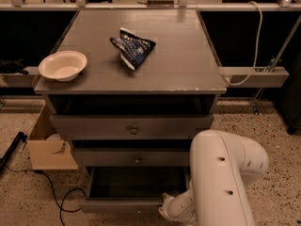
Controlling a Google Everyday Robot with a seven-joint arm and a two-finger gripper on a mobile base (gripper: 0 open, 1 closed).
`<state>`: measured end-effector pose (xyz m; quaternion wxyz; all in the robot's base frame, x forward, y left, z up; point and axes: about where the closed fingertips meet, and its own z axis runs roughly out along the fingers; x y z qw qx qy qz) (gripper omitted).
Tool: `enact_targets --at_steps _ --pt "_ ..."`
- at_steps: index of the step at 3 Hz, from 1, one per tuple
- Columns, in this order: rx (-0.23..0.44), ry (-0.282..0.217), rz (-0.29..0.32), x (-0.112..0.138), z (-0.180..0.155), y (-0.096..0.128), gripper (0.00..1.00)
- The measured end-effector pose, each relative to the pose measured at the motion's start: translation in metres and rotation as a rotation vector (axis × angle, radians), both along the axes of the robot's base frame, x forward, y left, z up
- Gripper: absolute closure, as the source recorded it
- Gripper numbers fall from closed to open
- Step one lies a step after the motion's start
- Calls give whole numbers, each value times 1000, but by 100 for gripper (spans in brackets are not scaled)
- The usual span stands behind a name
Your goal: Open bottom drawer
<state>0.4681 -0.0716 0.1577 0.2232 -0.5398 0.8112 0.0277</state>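
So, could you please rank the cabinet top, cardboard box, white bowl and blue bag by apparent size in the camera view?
1. cabinet top
2. cardboard box, partly behind the cabinet
3. white bowl and blue bag: about alike, so unranked
The gripper sits at the front right corner of the open bottom drawer.
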Motion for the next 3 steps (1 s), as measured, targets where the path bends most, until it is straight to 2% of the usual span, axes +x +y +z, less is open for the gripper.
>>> enact_targets --at_steps 3 --pt "4 16 -14 -10 1 0 100"
